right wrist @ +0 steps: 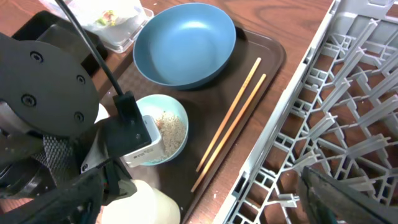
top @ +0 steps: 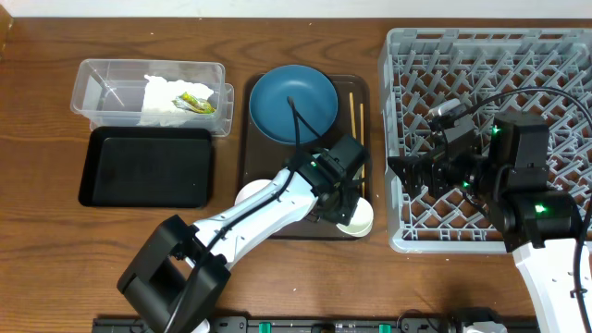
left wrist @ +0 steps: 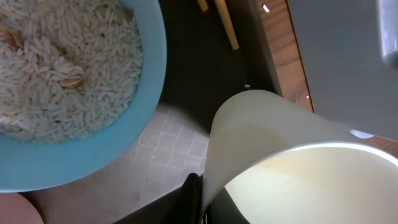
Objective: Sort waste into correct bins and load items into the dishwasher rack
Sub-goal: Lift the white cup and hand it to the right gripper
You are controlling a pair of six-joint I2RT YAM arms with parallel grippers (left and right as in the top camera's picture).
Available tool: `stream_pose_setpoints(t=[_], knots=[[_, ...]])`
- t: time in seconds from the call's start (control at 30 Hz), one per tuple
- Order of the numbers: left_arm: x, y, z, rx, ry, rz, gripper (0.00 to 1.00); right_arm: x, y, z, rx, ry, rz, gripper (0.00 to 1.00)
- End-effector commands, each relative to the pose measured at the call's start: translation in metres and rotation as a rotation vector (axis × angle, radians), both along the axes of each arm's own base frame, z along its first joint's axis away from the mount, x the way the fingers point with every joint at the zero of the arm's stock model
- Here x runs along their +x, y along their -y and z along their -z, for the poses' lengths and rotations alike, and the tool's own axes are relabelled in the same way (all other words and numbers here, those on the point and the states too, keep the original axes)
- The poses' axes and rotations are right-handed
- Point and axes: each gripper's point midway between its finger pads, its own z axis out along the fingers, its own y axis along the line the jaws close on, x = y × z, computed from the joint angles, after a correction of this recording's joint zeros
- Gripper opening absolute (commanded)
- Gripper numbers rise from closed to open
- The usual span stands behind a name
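Cup (left wrist: pixel 286 168), pinched at its rim by the left gripper (left wrist: pixel 205 202), is probably bound for the rack (top: pixel 555 55), where the right gripper (right wrist: pixel 211 199) hovers, fingers spread.

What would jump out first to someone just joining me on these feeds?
The large grey dishwasher rack on the right dominates, with the open right gripper hovering over its near left part. At the near right corner of the brown serving tray, the left gripper is shut on the small white cup, next to the light-blue bowl holding rice. The dark-blue dish sits at the tray's far end.
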Motion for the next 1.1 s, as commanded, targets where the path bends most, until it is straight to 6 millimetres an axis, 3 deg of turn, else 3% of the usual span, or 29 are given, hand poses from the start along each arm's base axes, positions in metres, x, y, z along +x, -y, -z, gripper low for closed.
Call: stream_pose_setpoints(t=[0.0, 0.1, 0.23, 0.37, 0.47, 0.57, 0.77, 1.07], knots=[[0.019, -0.010, -0.019, -0.041, 0.015, -0.060, 0.06, 0.005, 0.006, -0.005, 0.031, -0.029, 0.086, 0.95], [0.031, -0.025, -0.045, -0.166, -0.023, -0.088, 0.06, 0.006, 0.007, -0.004, 0.070, -0.065, 0.136, 0.95], [0.050, -0.045, -0.095, -0.459, -0.064, -0.097, 0.06, 0.008, 0.004, -0.003, 0.138, -0.117, 0.179, 0.99], [0.063, -0.066, -0.133, -0.715, -0.093, -0.102, 0.06, 0.007, -0.022, -0.008, 0.238, -0.132, 0.028, 0.99], [0.066, -0.075, -0.155, -0.867, -0.109, -0.084, 0.06, 0.001, -0.052, -0.018, 0.340, -0.110, -0.187, 0.91], [0.064, -0.078, -0.169, -0.953, -0.119, -0.061, 0.06, 0.000, -0.075, -0.023, 0.417, -0.094, -0.333, 0.83], [0.055, -0.073, -0.193, -1.089, -0.139, 0.015, 0.06, -0.003, -0.107, -0.038, 0.537, -0.029, -0.570, 0.86], [0.054, -0.075, -0.214, -1.201, -0.125, 0.078, 0.06, -0.013, -0.117, -0.053, 0.602, 0.026, -0.716, 0.86]])
